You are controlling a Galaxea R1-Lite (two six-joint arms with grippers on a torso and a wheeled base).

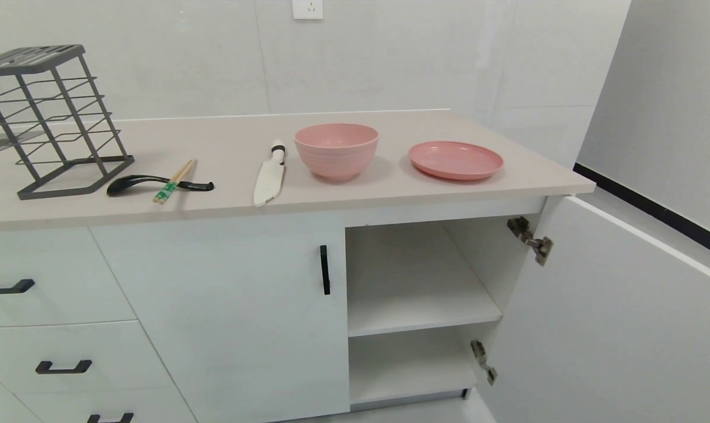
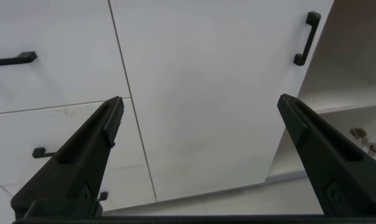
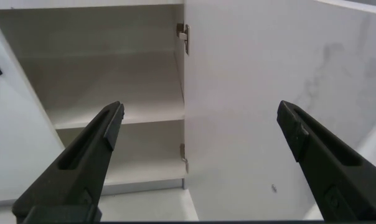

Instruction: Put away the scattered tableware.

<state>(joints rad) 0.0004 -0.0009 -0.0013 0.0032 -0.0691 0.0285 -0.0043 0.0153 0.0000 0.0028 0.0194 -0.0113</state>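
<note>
One bowl, one plate, one knife, one spoon, two chopsticks on our counter; left claw and right claw both gape wide, facing the cabinet.

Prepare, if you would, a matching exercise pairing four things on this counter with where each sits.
Things:
1. round pink bowl
2. flat pink plate
3. pair of wooden chopsticks
4. dark metal wire rack

Places:
A. far left of the beige countertop
B. lying across the black spoon
C. nearest the right end
D. just right of the white knife

Pairs: 1-D, 2-C, 3-B, 4-A
</note>
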